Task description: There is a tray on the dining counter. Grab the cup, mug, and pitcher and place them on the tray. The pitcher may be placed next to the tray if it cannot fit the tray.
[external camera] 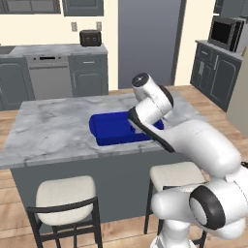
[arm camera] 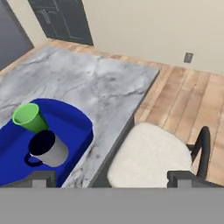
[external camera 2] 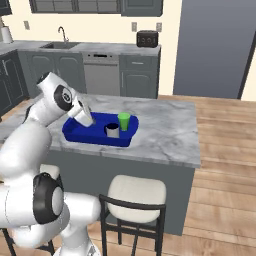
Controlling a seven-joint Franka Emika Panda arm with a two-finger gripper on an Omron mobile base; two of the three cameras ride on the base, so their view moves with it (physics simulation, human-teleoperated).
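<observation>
On the dining counter [external camera 2: 165,131] lies the blue tray [external camera 2: 95,138]. The green cup [external camera 2: 123,121] stands upright inside the tray, and the pale mug [external camera 2: 112,130] with its dark inside stands right beside it. In the hand view the cup [arm camera: 29,117] and mug [arm camera: 49,148] sit at lower left on the tray [arm camera: 72,124]. My gripper [arm camera: 113,179] is open and holds nothing. It hovers in front of the counter, on the stools' side, apart from both vessels. The arm covers part of the tray [external camera: 109,131] in the left base view. The pitcher is out of view.
Two cushioned stools [external camera: 65,193] [external camera: 174,174] stand against the island's near side, one of them [arm camera: 148,155] directly under my hand. A toaster [external camera 2: 147,38] and a sink [external camera 2: 60,44] are on the back counter. A microwave [external camera: 225,33] sits far right.
</observation>
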